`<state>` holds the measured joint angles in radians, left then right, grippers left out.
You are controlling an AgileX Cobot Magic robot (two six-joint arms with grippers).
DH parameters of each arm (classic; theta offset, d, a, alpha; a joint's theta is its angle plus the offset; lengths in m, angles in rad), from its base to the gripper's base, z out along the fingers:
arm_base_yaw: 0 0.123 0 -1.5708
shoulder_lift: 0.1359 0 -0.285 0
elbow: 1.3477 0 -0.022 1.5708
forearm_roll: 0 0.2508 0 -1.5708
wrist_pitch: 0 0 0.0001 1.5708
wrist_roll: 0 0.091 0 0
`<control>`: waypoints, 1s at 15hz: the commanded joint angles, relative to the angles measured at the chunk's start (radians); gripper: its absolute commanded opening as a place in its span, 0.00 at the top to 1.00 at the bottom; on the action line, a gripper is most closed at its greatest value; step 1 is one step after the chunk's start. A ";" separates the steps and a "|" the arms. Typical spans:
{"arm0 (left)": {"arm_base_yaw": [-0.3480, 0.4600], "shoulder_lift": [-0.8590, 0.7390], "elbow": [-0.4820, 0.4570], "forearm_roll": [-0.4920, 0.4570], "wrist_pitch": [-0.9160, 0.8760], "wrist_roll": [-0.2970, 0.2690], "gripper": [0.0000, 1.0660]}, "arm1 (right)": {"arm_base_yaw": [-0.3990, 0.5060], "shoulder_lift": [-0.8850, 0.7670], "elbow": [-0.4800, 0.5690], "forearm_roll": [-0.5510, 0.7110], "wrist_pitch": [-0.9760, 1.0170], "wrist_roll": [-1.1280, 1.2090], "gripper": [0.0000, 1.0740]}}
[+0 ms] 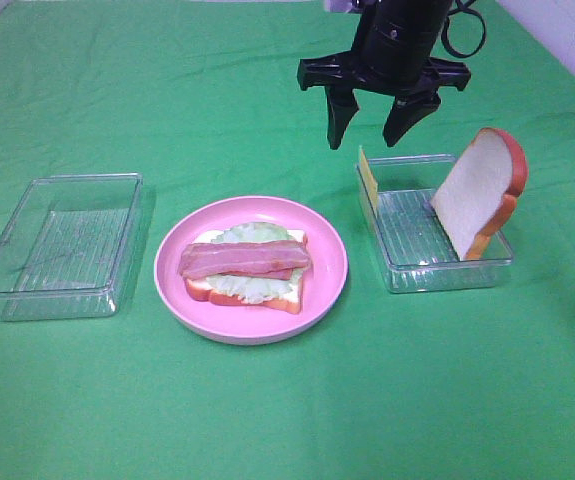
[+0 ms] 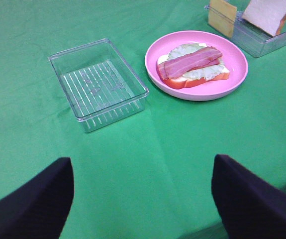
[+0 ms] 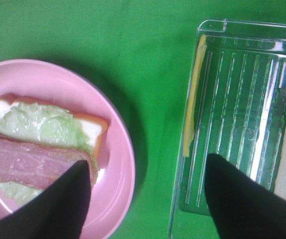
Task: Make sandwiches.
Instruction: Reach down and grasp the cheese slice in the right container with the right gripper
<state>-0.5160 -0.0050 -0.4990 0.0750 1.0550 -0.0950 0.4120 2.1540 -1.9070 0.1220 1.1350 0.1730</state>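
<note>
An open-faced sandwich [image 1: 247, 265] lies on the pink plate [image 1: 327, 270]: one bread slice, green lettuce and a pink ham strip [image 3: 23, 162] on top. A yellow cheese square [image 1: 366, 180] stands on edge against the near-plate wall of the right clear tray [image 1: 437, 270]. A second bread slice [image 1: 479, 195] leans upright at that tray's far side. My right gripper [image 1: 367, 138] hangs open and empty above the cloth, behind the gap between plate and tray. The left gripper [image 2: 143, 199] is open and empty over bare cloth, well short of the plate [image 2: 232, 74], and does not show in the high view.
An empty clear tray [image 1: 62, 245] sits left of the plate, also shown in the left wrist view as the tray [image 2: 98, 84]. Green cloth covers the whole table. A white wall edge runs along the far right corner.
</note>
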 commanded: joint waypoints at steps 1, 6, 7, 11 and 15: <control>-0.002 -0.020 0.001 0.002 -0.010 -0.001 0.31 | -0.012 0.045 -0.011 0.015 -0.045 -0.031 0.42; -0.002 -0.020 0.001 0.002 -0.010 -0.001 0.31 | -0.010 0.097 -0.014 -0.032 -0.098 -0.013 0.42; -0.002 -0.020 0.001 0.002 -0.010 -0.001 0.31 | -0.010 0.107 -0.014 -0.048 -0.096 -0.013 0.43; -0.002 -0.020 0.001 0.002 -0.010 -0.001 0.31 | -0.010 0.128 -0.014 -0.068 -0.085 -0.021 0.68; -0.002 -0.020 0.001 0.002 -0.010 -0.001 0.31 | -0.010 0.128 -0.014 -0.107 -0.076 -0.021 0.90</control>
<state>-0.5160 -0.0050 -0.4990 0.0750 1.0550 -0.0950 0.4030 2.2800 -1.9170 0.0270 1.0500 0.1520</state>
